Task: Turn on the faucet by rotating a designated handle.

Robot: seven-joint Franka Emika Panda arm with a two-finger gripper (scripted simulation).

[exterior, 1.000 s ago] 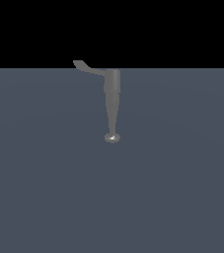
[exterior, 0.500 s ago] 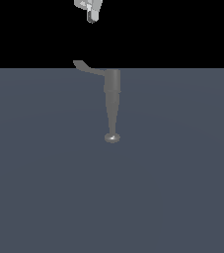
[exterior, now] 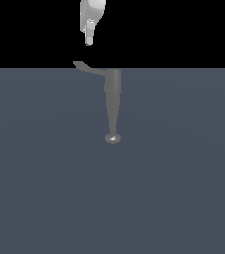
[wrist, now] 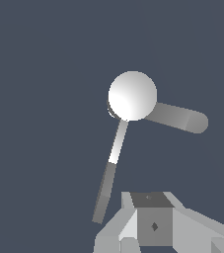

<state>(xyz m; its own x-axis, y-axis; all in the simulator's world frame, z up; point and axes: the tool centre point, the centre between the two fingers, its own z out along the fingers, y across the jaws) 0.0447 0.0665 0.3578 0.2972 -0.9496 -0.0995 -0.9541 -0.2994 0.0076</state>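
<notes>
The dull-grey faucet (exterior: 113, 84) stands upright on the slate floor, and its tapered stem runs down to a rounded disc base (exterior: 113, 139). Its thin handle (exterior: 86, 69) sticks out toward the exterior view's left and ends in a small upturned paddle. My gripper (exterior: 89, 40) hangs just above that paddle end without touching it, fingers together and holding nothing. In the wrist view the faucet's round top (wrist: 132, 95) shows white. There the narrow handle (wrist: 108, 178) reaches toward my gripper (wrist: 150, 197), while the wider spout (wrist: 180, 117) points off to the side.
A flat slate-blue floor (exterior: 183, 188) surrounds the faucet, with a black void behind it. No other objects show.
The gripper came into view from the top about half a second ago and has descended toward the handle's paddle end. The faucet and handle have not moved.
</notes>
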